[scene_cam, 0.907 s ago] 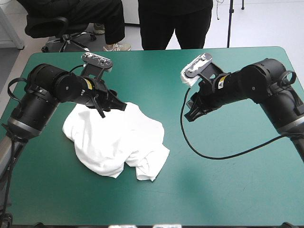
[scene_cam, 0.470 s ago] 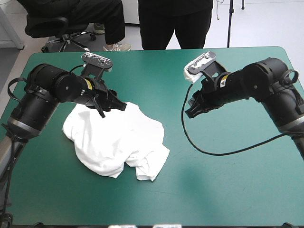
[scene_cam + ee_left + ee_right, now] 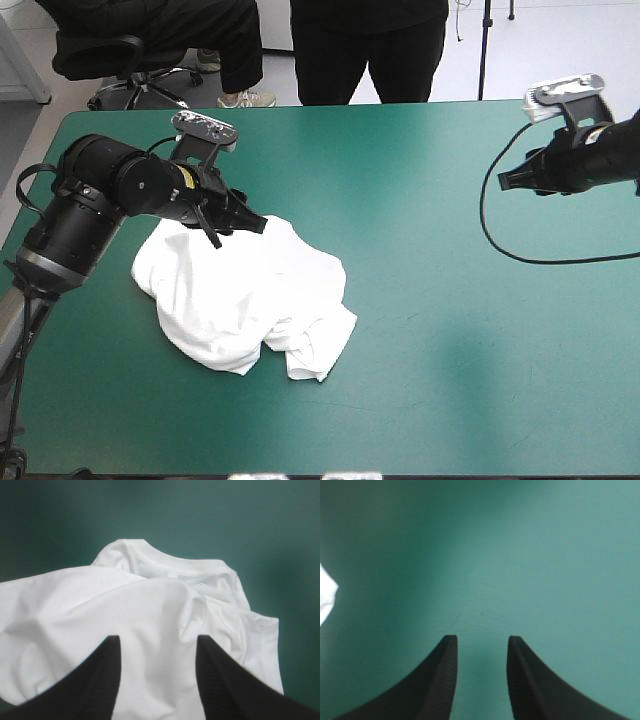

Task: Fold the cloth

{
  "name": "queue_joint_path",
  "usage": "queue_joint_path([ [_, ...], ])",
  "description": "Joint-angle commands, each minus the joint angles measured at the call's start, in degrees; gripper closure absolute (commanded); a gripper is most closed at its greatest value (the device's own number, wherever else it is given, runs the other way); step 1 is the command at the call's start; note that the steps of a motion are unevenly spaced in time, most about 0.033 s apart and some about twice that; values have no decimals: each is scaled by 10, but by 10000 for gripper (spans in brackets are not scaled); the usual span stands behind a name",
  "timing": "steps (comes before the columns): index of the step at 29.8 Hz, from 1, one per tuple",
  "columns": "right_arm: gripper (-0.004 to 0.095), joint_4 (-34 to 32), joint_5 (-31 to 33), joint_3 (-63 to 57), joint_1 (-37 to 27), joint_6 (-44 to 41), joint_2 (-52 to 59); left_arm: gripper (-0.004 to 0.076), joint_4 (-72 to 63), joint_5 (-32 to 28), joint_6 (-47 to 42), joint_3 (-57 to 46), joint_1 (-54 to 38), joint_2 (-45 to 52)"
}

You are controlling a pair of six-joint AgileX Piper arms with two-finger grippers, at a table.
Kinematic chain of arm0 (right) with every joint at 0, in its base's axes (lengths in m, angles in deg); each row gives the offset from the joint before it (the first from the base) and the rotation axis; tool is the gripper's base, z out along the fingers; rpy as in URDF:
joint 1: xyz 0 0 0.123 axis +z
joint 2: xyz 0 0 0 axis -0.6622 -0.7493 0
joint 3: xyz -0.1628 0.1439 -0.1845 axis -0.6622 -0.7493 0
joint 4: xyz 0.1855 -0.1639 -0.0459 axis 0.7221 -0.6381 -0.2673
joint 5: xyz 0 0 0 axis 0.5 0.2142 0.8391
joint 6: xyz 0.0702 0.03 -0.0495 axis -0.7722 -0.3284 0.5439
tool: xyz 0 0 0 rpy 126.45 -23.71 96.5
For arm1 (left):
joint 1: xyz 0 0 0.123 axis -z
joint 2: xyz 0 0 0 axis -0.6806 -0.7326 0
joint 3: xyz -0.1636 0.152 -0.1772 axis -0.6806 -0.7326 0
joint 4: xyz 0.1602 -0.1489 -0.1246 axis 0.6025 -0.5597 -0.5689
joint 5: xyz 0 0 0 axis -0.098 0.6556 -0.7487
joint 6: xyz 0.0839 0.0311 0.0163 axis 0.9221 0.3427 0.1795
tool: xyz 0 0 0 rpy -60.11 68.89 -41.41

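The white T-shirt [image 3: 240, 295] lies in a crumpled heap on the left half of the table. In the left wrist view its collar [image 3: 170, 562] shows ahead of the fingers, with loose folds on either side. My left gripper [image 3: 250, 225] stands open high over the heap's far edge, white cloth [image 3: 150, 595] beneath and between its black fingers [image 3: 107, 665]. My right gripper [image 3: 503, 180] is far off by the table's right edge, open over the teal-green cover [image 3: 520, 555]. Only a small white corner of the T-shirt [image 3: 326, 597] shows off to its side.
The teal-green cover [image 3: 430, 300] spreads between the T-shirt and the right arm. The table's far edge [image 3: 330, 106] runs a little beyond both grippers, and its right edge lies beside the right arm.
My right arm has drawn back from the table's middle toward the right edge, still open. The left arm and the T-shirt have not moved.
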Motion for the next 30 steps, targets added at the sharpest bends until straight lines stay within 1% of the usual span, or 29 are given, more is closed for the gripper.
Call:
queue_joint_path([
  [1,588,4,-25,17,-52,6,24,386,0,34,-2,13,1,18],
  [5,588,-2,-35,20,-86,6,31,385,33,30,-2,13,1,14],
  [8,588,-9,-39,21,-96,6,34,372,77,34,-2,13,1,-3],
  [11,588,-6,-40,21,-96,6,39,328,81,34,-1,13,0,-30],
  [14,588,-4,-41,21,-96,6,42,246,82,34,0,13,-1,-67],
  [16,588,-4,-41,21,-96,6,42,217,75,34,1,13,-10,-95],
  [20,588,-4,-42,21,-96,6,42,216,49,34,-2,13,-32,-140],
  [24,588,-4,-44,21,-96,6,42,216,32,34,-2,-6,-60,-161],
  [30,588,2,-52,21,-95,6,42,217,8,-17,11,-91,-80,-165],
])
